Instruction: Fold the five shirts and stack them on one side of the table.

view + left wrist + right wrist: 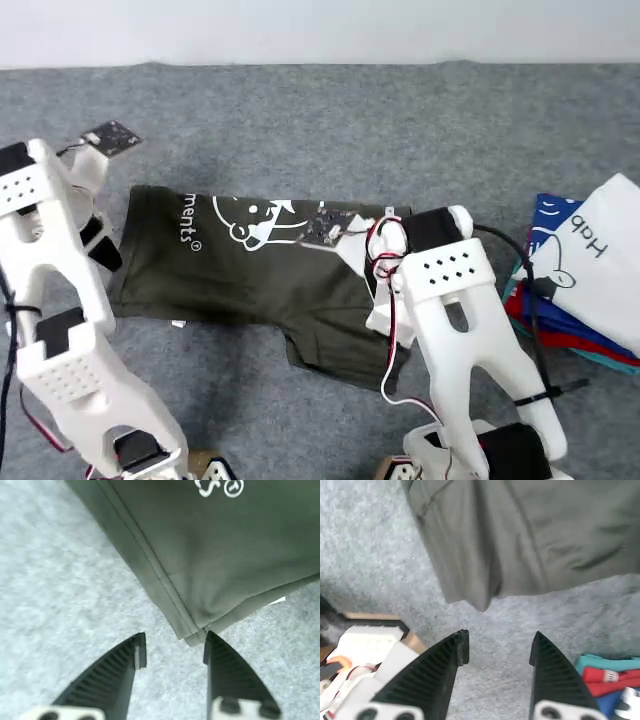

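Olive shirt [250,275]: lying partly folded at the middle of the grey table [330,120], print facing up.
Left gripper [175,647]: hanging with jaws parted at the shirt's hem corner, seemingly not touching it.
Right gripper [500,647]: hanging released over bare table beside the shirt's edge.
Stack of folded shirts [585,270]: sitting by the right arm, the white one lying on top.

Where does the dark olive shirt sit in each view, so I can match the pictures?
High view: the olive shirt lies spread mid-table, between the two arms.
Left wrist view: the shirt, with one hemmed corner just ahead of the open left claw.
Right wrist view: the shirt, its edge lying beyond the open right claw.
Shared landmark: the grey felt table cover under the shirt.
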Robot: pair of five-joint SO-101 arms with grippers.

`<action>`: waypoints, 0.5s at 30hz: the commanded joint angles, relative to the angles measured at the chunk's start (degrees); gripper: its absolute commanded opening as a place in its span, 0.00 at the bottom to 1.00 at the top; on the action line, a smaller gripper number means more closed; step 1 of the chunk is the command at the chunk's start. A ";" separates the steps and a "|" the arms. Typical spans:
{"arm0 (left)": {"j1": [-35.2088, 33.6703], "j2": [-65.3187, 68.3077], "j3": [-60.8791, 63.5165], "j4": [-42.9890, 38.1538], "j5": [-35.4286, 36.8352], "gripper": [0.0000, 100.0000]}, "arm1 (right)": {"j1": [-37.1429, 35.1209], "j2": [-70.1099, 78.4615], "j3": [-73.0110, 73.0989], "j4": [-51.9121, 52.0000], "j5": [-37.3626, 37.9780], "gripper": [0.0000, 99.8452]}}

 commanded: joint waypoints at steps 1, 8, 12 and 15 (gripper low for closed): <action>-0.26 -7.30 -0.40 1.32 1.93 0.20 | 0.22 -1.63 -5.80 0.66 -0.70 0.20; 5.36 -10.02 -0.22 1.41 12.40 0.11 | 0.31 -0.22 -5.98 -5.32 -11.87 0.15; 10.55 -10.29 -0.22 1.41 15.74 0.01 | 0.40 -0.48 -5.98 -4.62 -12.57 0.00; 13.45 -10.29 -0.13 1.32 18.29 0.01 | 1.54 0.04 -5.98 -3.03 -12.66 0.02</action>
